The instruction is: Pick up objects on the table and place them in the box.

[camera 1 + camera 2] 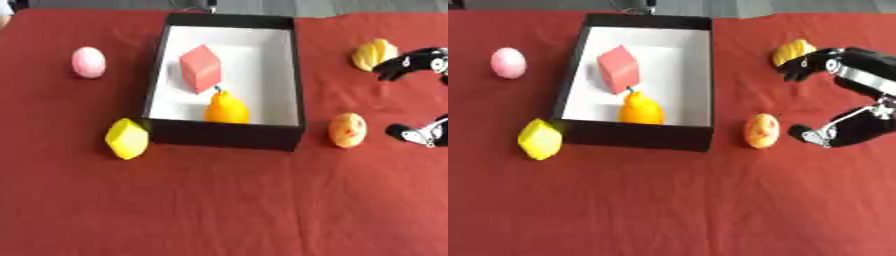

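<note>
The right hand [846, 95] sits open just right of the orange fruit [761, 131], not gripping anything, while the black box [640, 136] already holds a red cube [618, 68] and an orange pear [640, 109].

Right hand [852, 95], seen best in right eye view, enters from the right edge. Shell mostly glossy black. Upper segment: black casing with a silver-grey metal band running diagonally across it, pale highlights along the edges. Fingers [802, 70] black, rounded at the tips, with small light specks at the knuckle areas. Lower segment: black, bulkier body with a thin silver rod or linkage exposed along its top side, ending in a small silver-white fitting near the black rounded thumb tip [800, 132]. Screws and markings too blurred to make out. Left eye view shows only black finger parts with white-silver accents.
</note>
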You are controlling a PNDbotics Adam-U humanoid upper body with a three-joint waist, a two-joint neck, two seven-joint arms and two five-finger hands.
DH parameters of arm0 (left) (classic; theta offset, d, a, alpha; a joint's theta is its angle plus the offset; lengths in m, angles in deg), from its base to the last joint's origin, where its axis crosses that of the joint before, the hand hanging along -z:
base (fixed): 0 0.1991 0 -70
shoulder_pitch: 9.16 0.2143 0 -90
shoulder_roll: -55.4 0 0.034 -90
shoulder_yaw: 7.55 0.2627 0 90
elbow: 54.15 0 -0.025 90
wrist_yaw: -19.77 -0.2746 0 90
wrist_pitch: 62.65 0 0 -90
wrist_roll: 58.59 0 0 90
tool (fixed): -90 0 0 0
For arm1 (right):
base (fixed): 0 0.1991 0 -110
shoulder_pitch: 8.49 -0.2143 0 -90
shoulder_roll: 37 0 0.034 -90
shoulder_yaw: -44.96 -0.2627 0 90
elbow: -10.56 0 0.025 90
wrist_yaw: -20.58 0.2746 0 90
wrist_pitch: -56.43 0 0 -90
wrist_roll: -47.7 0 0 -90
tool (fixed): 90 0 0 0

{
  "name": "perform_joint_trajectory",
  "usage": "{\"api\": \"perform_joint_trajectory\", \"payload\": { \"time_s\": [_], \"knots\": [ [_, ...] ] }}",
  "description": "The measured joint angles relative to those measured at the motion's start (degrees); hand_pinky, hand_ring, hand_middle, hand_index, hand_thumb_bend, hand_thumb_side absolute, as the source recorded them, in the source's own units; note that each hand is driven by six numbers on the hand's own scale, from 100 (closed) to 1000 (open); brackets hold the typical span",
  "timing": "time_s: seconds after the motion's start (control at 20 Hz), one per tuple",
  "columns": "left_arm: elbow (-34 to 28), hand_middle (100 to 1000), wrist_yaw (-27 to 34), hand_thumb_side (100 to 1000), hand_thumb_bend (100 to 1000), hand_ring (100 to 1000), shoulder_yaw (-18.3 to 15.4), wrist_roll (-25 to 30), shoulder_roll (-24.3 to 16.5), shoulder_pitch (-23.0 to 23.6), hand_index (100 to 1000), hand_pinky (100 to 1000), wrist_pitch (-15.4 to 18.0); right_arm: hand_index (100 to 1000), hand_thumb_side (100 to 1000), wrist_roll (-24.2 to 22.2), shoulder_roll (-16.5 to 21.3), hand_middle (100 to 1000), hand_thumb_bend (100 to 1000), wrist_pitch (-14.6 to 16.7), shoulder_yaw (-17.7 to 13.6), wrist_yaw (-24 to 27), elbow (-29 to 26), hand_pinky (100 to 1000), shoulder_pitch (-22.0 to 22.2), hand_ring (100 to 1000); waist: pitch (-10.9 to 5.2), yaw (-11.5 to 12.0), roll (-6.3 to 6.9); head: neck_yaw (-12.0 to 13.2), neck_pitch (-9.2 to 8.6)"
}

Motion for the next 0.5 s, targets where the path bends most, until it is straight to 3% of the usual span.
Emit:
{"api": "perform_joint_trajectory", "payload": {
  "time_s": [0.5],
  "knots": [
    [0.03,823,-0.04,874,291,816,0.22,0.27,0.09,-0.01,776,643,-0.22,874,100,-0.20,-3.50,753,439,1.23,3.50,-2.91,7.00,903,-0.43,806,0.40,0.44,0.28,-0.28,0.00]
  ]
}}
